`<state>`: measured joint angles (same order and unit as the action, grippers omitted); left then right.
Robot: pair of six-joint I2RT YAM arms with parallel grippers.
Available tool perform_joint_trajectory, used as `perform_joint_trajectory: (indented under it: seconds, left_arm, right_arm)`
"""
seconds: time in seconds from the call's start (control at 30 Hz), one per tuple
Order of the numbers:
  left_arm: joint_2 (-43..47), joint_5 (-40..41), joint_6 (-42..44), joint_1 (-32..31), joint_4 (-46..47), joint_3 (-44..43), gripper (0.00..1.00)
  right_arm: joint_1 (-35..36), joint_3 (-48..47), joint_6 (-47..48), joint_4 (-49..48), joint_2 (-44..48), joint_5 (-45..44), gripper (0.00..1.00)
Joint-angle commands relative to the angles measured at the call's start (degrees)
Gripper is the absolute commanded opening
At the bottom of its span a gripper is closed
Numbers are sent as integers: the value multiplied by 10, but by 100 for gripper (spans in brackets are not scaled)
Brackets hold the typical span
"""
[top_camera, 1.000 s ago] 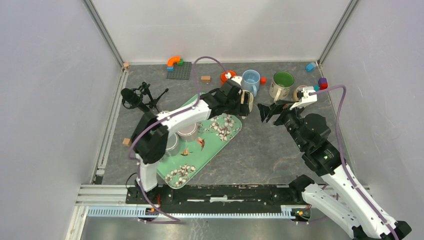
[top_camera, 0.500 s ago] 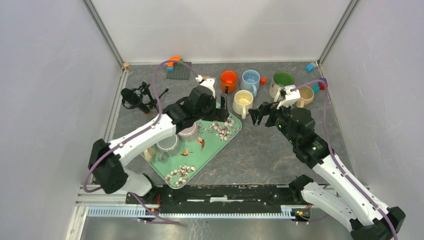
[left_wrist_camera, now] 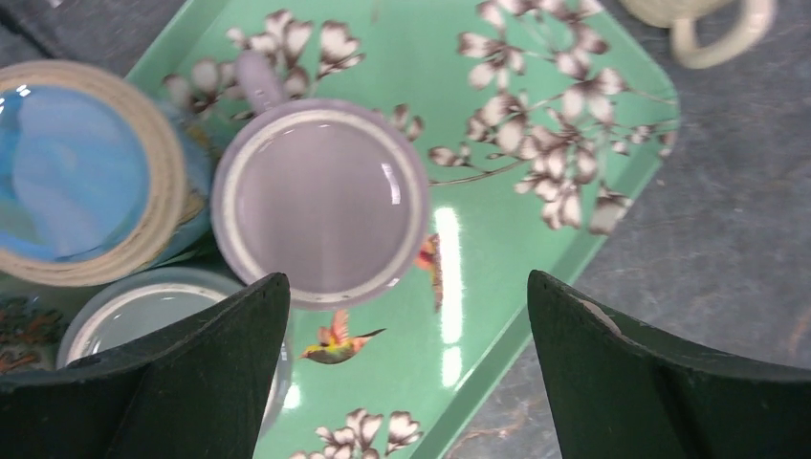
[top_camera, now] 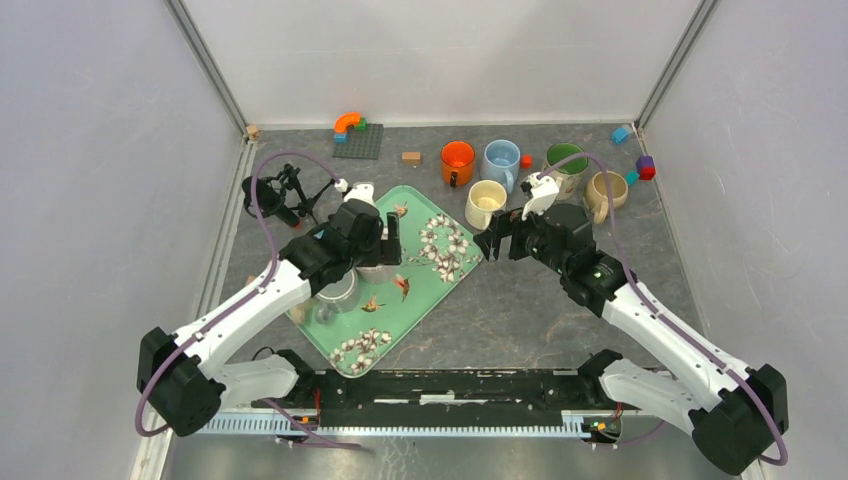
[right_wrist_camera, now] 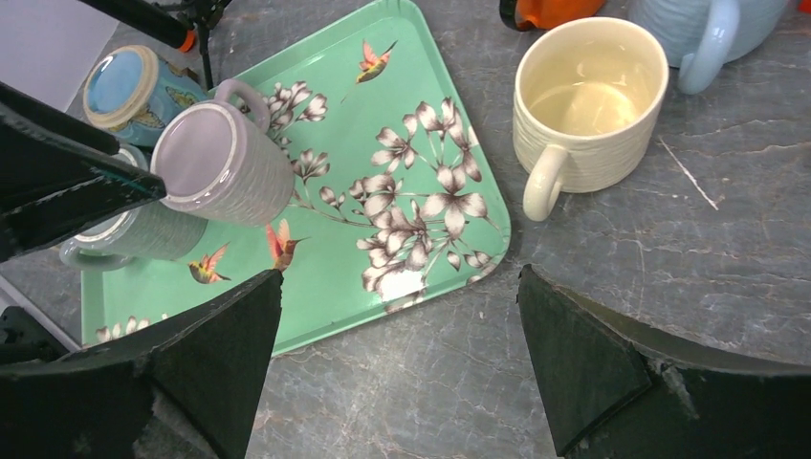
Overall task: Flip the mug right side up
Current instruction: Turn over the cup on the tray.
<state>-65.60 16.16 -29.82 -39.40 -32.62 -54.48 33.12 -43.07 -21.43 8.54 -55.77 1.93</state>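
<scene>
1. Left pincer (left_wrist_camera: 404,277) is wide open with nothing in it. It hangs right over the lilac mug (left_wrist_camera: 320,201), one finger on each side and neither touching.
2. That mug sits base-up on the green flowered tray (left_wrist_camera: 478,316). The tray lies toward the left edge of the worktop (top_camera: 520,310), roughly midway between the near and far edges. The mug's handle (left_wrist_camera: 256,76) sticks out on the far side from the fingers.
3. Handling guess: it looks like glazed ceramic, so rigid, a bit hefty and slick. The ribbed wall should give the pads some bite. It would chip if it slipped mid-flip.
4. I'd pinch across the body low on the wall, clear of the handle, lift it off the tray, and only then roll the wrist.
5. It's crowded here. A blue-bottomed mug (left_wrist_camera: 76,172) is just beside it and a grey one (left_wrist_camera: 143,316) sits under the left finger, so that finger has little room to come down.
6. Right pincer (right_wrist_camera: 400,275) is also open and empty, hovering over the tray's right corner near the upright cream mug (right_wrist_camera: 588,105).
</scene>
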Motion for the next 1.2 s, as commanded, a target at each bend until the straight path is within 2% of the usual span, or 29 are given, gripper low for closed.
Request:
perform_joint_trajectory:
  seconds: [0.0, 0.53, 0.8, 0.97, 1.17]
  left_arm:
    - [9, 25, -24, 31, -8, 26, 100]
    - [-35, 25, -41, 72, 60, 76, 100]
    - [-65, -28, -43, 71, 89, 68, 100]
    - [-65, -62, -60, 58, 111, 67, 100]
    - [-102, -74, -87, 11, 141, 52, 100]
  right_arm:
    - [8, -11, 0, -31, -9, 13, 98]
    - [9, 1, 8, -35, -13, 17, 98]
    - [8, 4, 13, -36, -13, 19, 98]
    - [9, 10, 14, -39, -13, 17, 98]
    - [9, 14, 15, -42, -17, 17, 98]
